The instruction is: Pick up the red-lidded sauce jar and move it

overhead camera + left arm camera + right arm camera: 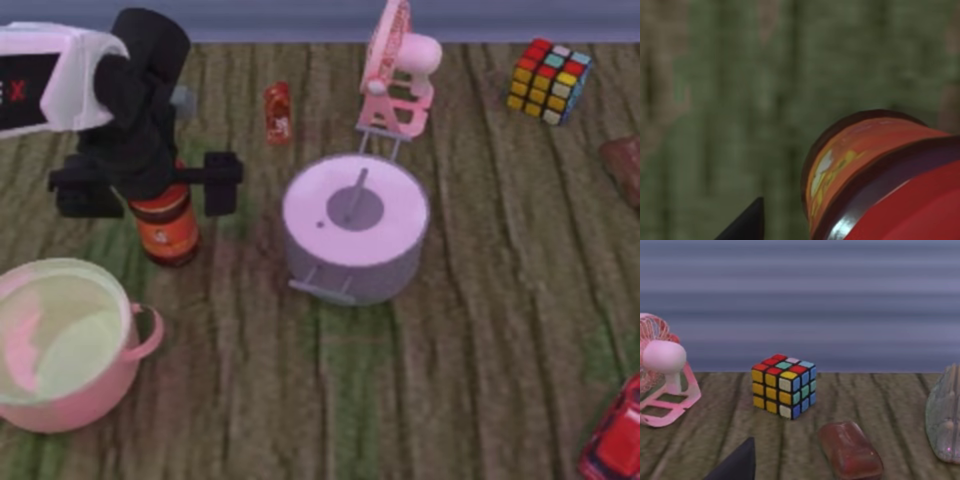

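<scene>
The red-lidded sauce jar (168,236) stands upright at the table's left, showing its orange-red label and dark contents. My left gripper (150,192) hangs directly over it and hides the lid in the top view. In the left wrist view the jar (875,165) fills the lower right corner close up, with its red lid at the edge. One dark finger (747,222) stands beside the jar with a gap of table between them, so the left gripper is open around the jar's top. My right gripper (795,476) is out of the top view, parked and open near the table's far right.
A pink pot (130,350) sits in front of the jar. A round lilac lidded pot is to its right, a pink fan (400,70) behind that. A slim red bottle (278,112), Rubik's cube (548,82), brown-red lump (625,165) and red toy car (615,440) lie farther off.
</scene>
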You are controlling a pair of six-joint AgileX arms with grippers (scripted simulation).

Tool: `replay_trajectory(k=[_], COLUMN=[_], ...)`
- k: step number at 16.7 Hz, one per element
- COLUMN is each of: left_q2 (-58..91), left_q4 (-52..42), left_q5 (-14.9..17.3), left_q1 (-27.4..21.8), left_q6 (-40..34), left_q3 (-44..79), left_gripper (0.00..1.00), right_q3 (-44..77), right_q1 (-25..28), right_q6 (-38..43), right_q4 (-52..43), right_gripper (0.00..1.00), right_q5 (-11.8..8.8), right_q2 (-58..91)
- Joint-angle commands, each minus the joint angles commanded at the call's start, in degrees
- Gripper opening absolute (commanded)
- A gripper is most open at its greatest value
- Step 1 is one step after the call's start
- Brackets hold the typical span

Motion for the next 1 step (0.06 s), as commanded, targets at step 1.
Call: replay_trajectory(k=[1], left_q2=[0.00], left_q4=[0.00], left_q5=[0.00], left_q1=[0.00], left_q6=[0.00], left_q3=[0.00], left_gripper=[1.00], right_q3=[0.00], right_q1=[0.00], right_q6=[0.00], right_q4=[0.00], right_gripper=[1.00], right_q5=[0.00], right_q2=[0.00])
